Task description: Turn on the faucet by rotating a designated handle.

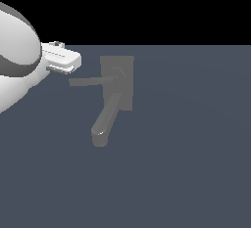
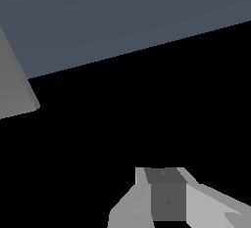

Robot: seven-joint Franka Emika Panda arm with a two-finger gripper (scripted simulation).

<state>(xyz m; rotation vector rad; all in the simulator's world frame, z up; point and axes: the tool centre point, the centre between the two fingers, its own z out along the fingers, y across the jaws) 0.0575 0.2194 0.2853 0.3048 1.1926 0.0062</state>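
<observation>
Exterior view, faucet: a matte grey fixture lying on the dark blue-grey floor, with a flat rectangular back plate and a thick curved spout running down toward the viewer.
Exterior view, handle: the thin straight bar reaching from its round hub out to the exterior view's left, roughly level; it looks unturned.
Exterior view, gripper: the white hand comes in from the exterior view's left, just above and beside the handle's free tip. Whether it touches the bar cannot be told.
Exterior view, why there: the free tip is farthest from the hub, so by my judgement a push there turns the lever most easily.
Exterior view, arm: a large white link fills the left edge and hides part of the hand.
Wrist view, gripper: pale grey finger bodies flank a darker block, with nothing visible between them; whether the fingers are spread or closed I cannot tell.
Wrist view, grey slab: a slanted flat grey face at one edge, probably part of the faucet; which part is unclear.
Wrist view, handle: not in view.
Stage: approach, rotation not yet begun, as I judge it.
</observation>
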